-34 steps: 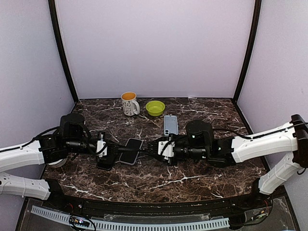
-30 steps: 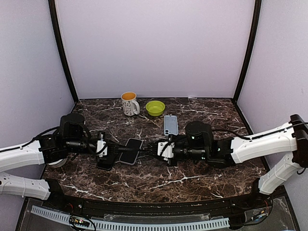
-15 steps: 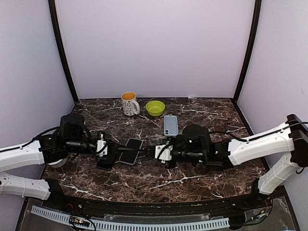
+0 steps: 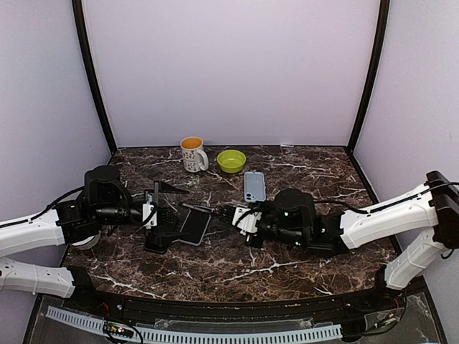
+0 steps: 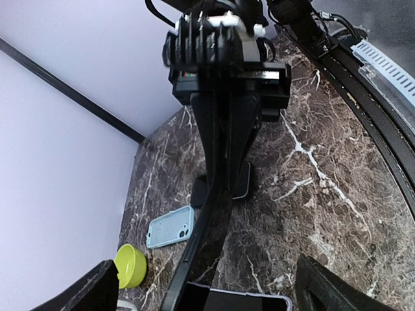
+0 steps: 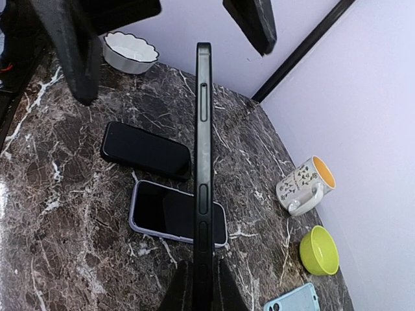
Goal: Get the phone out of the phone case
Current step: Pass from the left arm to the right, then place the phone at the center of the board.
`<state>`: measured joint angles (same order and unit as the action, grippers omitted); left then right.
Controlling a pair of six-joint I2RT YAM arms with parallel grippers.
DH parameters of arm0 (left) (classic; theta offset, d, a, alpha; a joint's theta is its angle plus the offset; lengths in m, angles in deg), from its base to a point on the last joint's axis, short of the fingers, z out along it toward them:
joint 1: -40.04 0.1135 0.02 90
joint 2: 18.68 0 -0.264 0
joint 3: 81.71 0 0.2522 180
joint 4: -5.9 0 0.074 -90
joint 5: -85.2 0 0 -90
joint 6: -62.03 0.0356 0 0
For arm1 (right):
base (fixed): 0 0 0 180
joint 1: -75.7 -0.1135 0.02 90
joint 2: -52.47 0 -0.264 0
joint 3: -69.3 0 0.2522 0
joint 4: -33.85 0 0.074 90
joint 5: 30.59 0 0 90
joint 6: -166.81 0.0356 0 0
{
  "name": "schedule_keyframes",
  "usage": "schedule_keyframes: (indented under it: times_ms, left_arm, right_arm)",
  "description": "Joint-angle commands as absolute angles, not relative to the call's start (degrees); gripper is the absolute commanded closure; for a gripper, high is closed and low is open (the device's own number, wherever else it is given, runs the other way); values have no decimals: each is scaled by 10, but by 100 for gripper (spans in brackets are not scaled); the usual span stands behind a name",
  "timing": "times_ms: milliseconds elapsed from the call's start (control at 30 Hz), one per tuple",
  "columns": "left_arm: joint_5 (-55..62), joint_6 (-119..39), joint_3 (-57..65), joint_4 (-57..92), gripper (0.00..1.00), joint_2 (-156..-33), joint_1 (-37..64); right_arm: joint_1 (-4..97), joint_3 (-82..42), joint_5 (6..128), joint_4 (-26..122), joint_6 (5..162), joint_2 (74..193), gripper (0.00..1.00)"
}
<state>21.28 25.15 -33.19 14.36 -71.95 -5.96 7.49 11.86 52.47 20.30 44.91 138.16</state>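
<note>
My right gripper (image 6: pixel 204 275) is shut on one end of a thin black phone case (image 6: pixel 203 129), held edge-on above the table with its side buttons showing. Seen edge-on, it does not show whether the phone sits inside. In the top view the case (image 4: pixel 204 210) juts left from the right gripper (image 4: pixel 231 214) toward my left gripper (image 4: pixel 171 209). The left gripper is open, a finger (image 6: pixel 84 52) on either side of the case's far end and clear of it. In the left wrist view the case (image 5: pixel 214 214) runs up the middle between the left gripper's spread fingers (image 5: pixel 84 291).
Under the held case lie a phone in a lavender case (image 4: pixel 193 226), screen up, and a black slab (image 4: pixel 156 242). A light blue case (image 4: pixel 254 185), a green bowl (image 4: pixel 231 160) and a patterned mug (image 4: pixel 192 153) stand further back. The table's front edge is near the arm bases.
My left gripper has opened and let go of the black case, drawing back a little. The right gripper has shut on the case and now holds it alone.
</note>
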Motion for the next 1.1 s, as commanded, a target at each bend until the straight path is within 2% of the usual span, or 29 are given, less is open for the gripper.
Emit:
schedule_keyframes:
  times_ms: [0, 167, 300, 400, 667, 867, 1067]
  left_arm:
    - [208, 241, -332, 108, 1, -703, -58]
    - [195, 241, -337, 95, 1, -699, -58]
    - [197, 238, -336, 96, 1, -699, -58]
    - [201, 238, -334, 100, 1, -701, -58]
    - [213, 239, -332, 107, 2, -705, -58]
    - [218, 239, -332, 108, 3, -707, -58]
    - [217, 241, -334, 108, 4, -708, -58]
  right_arm:
    - [102, 114, 459, 160, 552, 1347, 100]
    - [158, 90, 331, 234, 687, 1328, 100]
    - [190, 58, 249, 334, 735, 1325, 100]
    - [221, 49, 243, 379, 776, 1319, 100]
    - [364, 25, 461, 472, 908, 1317, 100]
    - [485, 29, 691, 430, 1060, 1358, 100]
    - [517, -2, 768, 382, 1146, 1446, 100]
